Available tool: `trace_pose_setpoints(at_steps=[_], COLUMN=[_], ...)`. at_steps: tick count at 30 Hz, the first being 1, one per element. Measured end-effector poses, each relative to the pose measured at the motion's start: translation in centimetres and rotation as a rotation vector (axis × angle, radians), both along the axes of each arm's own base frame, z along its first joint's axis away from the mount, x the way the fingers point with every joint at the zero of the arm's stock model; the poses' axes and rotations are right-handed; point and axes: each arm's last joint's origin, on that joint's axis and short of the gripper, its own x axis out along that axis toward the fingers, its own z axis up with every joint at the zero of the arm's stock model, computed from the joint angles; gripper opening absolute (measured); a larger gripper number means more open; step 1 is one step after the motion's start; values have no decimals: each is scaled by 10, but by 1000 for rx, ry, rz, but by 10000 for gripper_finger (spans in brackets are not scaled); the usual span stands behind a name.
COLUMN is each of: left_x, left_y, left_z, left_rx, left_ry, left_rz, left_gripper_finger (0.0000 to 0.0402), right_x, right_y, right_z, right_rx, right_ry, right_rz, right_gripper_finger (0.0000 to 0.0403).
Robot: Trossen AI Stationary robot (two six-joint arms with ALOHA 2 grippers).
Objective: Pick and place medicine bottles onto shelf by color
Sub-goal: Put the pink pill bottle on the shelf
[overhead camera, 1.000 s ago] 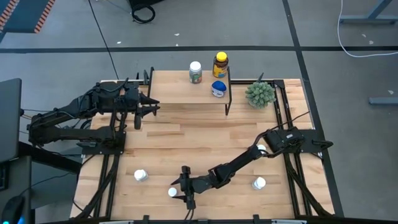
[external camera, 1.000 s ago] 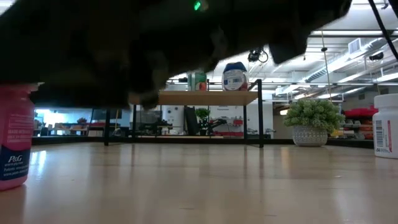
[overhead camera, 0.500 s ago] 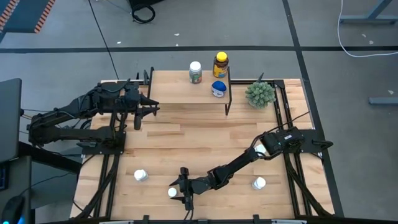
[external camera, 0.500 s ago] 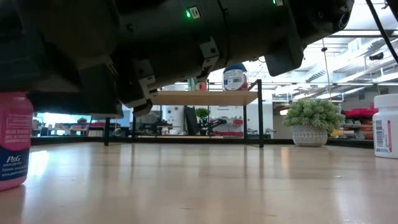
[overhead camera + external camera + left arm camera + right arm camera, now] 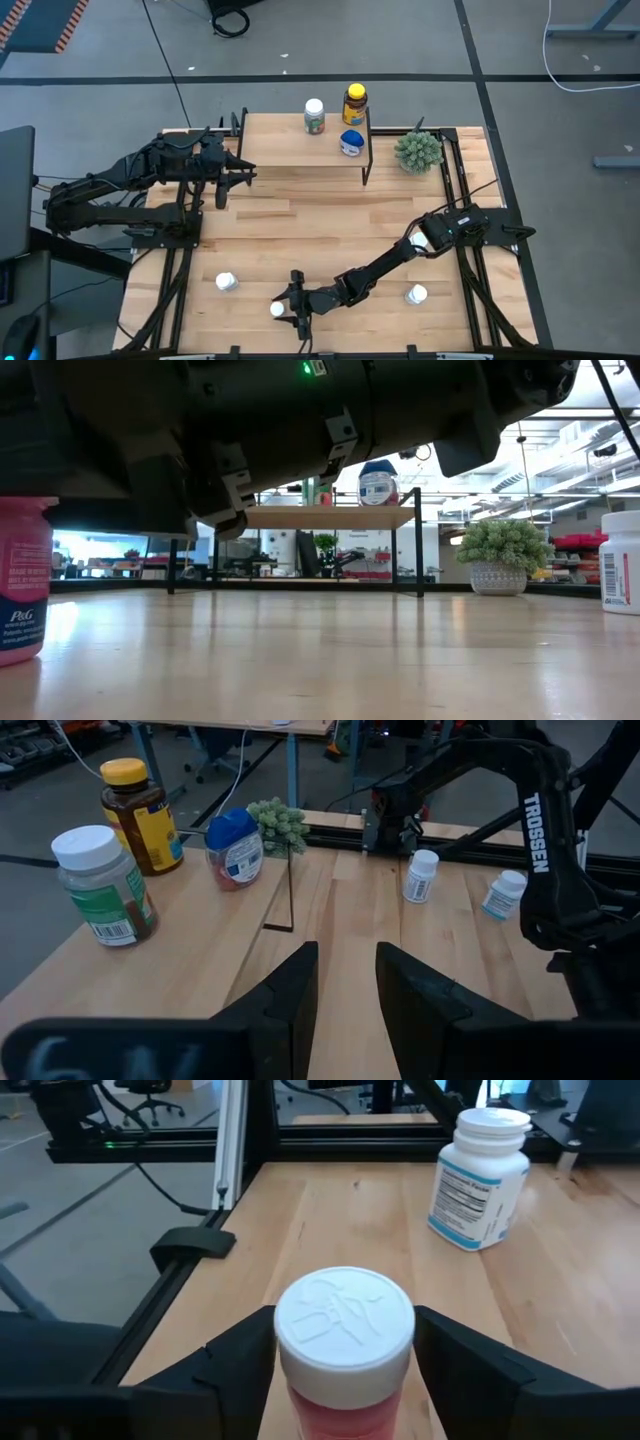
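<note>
A pink-labelled bottle with a white cap point(image 5: 345, 1330) stands on the table near the front edge point(image 5: 277, 309), and my right gripper point(image 5: 345, 1320) is part open around its cap. My left gripper point(image 5: 245, 172) hovers by the left end of the shelf point(image 5: 290, 150), narrowly open and empty. On the shelf stand a white-capped, green-labelled bottle point(image 5: 314, 115), an amber bottle with a yellow cap point(image 5: 354, 103) and a squat blue-lidded bottle point(image 5: 351, 142). White-capped bottles stand on the table at the front left point(image 5: 227, 282) and front right point(image 5: 417, 294). My right gripper has the pink bottle's white cap point(image 5: 300, 1342) between its two fingers, one finger point(image 5: 245, 1355) at each side of it. The fingers come level from the table's right side. The bottle stands upright with its base on the table point(image 5: 20, 655).
A green spiky potted plant point(image 5: 417, 151) stands right of the shelf. Another white-capped bottle point(image 5: 423, 240) stands close under my right arm. The middle of the tabletop point(image 5: 320, 220) is bare wood. The shelf's black legs point(image 5: 418, 545) stand at its ends.
My right arm has edged a little toward the table's near edge and settled at the pink bottle, which has stayed standing where it was.
</note>
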Motion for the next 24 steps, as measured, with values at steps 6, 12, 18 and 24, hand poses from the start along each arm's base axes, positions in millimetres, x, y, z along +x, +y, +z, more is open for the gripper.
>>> trace_pose_setpoints(at_steps=[6,12,18,24], left_x=[0,0,1,0], left_y=[0,0,0,0], left_z=[0,0,2,2], left_rx=[0,9,61,101], left_ry=[1,0,-8,0], left_rz=[0,-3,-16,-29], left_gripper_finger=[110,110,110,110], right_x=[0,0,3,8], right_y=[0,-3,-19,-62], right_z=[4,13,36,73], right_rx=[-11,-36,-70,-143], right_ry=[-14,-32,-60,-69], right_rz=[-22,-84,-266,-531], right_gripper_finger=[196,181,190,186])
